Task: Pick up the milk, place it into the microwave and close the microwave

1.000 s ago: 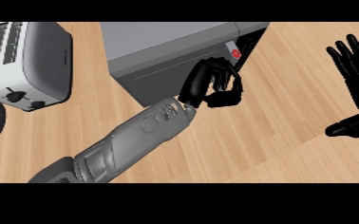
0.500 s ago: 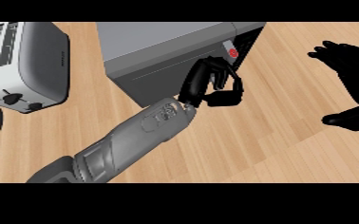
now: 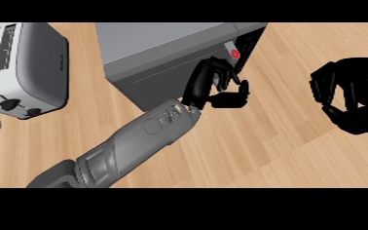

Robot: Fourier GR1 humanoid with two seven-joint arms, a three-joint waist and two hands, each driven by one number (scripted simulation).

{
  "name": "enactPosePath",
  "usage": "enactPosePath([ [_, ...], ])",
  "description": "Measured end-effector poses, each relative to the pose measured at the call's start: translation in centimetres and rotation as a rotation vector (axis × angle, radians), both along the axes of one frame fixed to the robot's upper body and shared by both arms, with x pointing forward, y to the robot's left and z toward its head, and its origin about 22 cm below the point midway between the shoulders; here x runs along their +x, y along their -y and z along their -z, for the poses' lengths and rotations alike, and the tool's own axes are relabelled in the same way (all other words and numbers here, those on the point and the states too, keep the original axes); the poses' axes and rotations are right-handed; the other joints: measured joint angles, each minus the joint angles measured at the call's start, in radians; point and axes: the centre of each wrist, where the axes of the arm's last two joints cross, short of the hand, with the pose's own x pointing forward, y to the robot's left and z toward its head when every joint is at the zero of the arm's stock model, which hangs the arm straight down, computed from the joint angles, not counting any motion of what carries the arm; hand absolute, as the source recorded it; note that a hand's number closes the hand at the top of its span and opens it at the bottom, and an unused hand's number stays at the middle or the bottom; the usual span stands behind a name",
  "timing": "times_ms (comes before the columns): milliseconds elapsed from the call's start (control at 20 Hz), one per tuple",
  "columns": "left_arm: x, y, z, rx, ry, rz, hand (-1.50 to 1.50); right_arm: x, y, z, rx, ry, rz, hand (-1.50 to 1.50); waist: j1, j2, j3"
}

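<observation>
Head view.

1. Microwave [image 3: 158, 44]: a grey box at the top centre of the counter [image 3: 287, 146]. Its top and front face are visible. The control strip runs along the front's right edge and carries a red button [image 3: 234, 54]. The front shows as one unbroken grey surface, and the cavity is hidden, so its contents cannot be determined.

2. Milk: it shows nowhere in this view. Its position cannot be told, whether inside the microwave or elsewhere.

3. Left hand [image 3: 208, 83]: it comes in on the grey forearm [image 3: 137, 141] that rises from the lower left. The hand sits against the lower right corner of the microwave front, just below the red button. The fingers are curled inward and the thumb points right along the counter. No object shows inside the curl.

4. Right hand [image 3: 343, 92]: it is at the right edge, over bare counter and well apart from the microwave. The fingers are bent in toward the palm, with nothing held.

5. Toaster [image 3: 39, 68]: it stands at the left edge, near the microwave but apart from it, with its knobs at the near end.
</observation>
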Motion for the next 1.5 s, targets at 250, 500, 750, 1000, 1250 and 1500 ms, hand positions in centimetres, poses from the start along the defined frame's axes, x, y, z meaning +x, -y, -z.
enactPosePath([
  [250, 0.1, -0.1, 0.0, -0.006, -0.002, -0.031, 1.5, -0.4, -1.4, -0.9, -0.019, 0.015, -0.07, 1.5, -0.018, 0.0, 0.001],
  [500, 0.2, -0.4, 0.1, -0.011, 0.003, -0.059, 1.5, -0.9, -2.6, -1.4, -0.023, 0.024, -0.128, 1.5, -0.031, -0.002, 0.0],
  [750, 0.2, -0.7, 0.3, -0.017, 0.007, -0.089, 1.5, -1.5, -3.3, -1.8, -0.026, 0.028, -0.171, 1.5, -0.044, -0.005, 0.0],
  [1000, 0.2, -0.8, 0.4, -0.022, 0.013, -0.109, 1.5, -2.0, -4.0, -2.0, -0.019, 0.033, -0.206, 1.5, -0.053, -0.005, 0.0],
  [1250, -0.1, 0.2, -0.2, -0.077, -0.041, -0.137, 1.5, -2.9, -4.7, -1.3, -0.084, -0.023, -0.266, 1.5, -0.036, 0.003, -0.003],
  [1500, -0.4, 1.0, -1.6, -0.277, -0.222, -0.109, 1.5, -4.1, -5.7, 0.3, -0.092, -0.091, -0.324, 1.5, -0.01, 0.017, -0.012],
])
